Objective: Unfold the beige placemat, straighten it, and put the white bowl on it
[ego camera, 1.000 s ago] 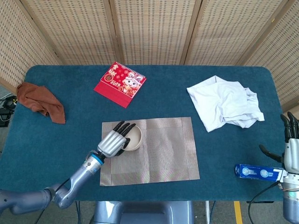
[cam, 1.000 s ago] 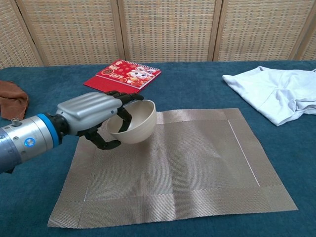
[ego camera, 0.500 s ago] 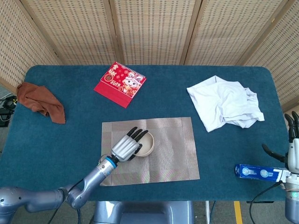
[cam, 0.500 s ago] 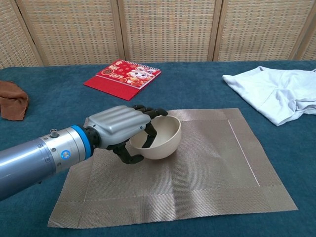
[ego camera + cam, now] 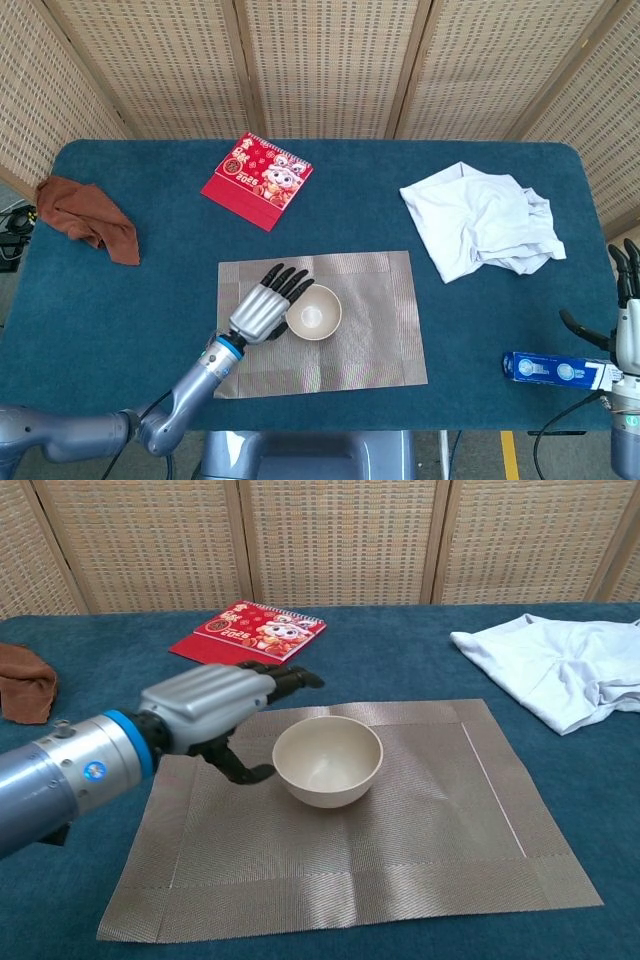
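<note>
The bowl (image 5: 314, 312) sits upright on the mat (image 5: 380, 340), a little left of the mat's middle, its whole foot on the weave. My left hand (image 5: 264, 309) is just beside it on the bowl's left — fingers spread and empty, their tips pointing up past the rim, and in the chest view I see the thumb curled low near the bowl's wall but I cannot tell whether it touches. So the bowl lies to the right of my palm, and the clear way out is back and to the left, along my own forearm, away from the rim.

The mat lies flat and open, its long axis running left to right across the table (image 5: 150, 230), edges roughly square to the table's front edge. I judge the placing done, with only the retreat left; the risk is a fingertip catching the rim and dragging the bowl.

My right hand (image 5: 626, 320) is well apart at the far right edge, fingers apart and upright, holding nothing — next to a blue box (image 5: 552, 369). The left is by far the nearer.
</note>
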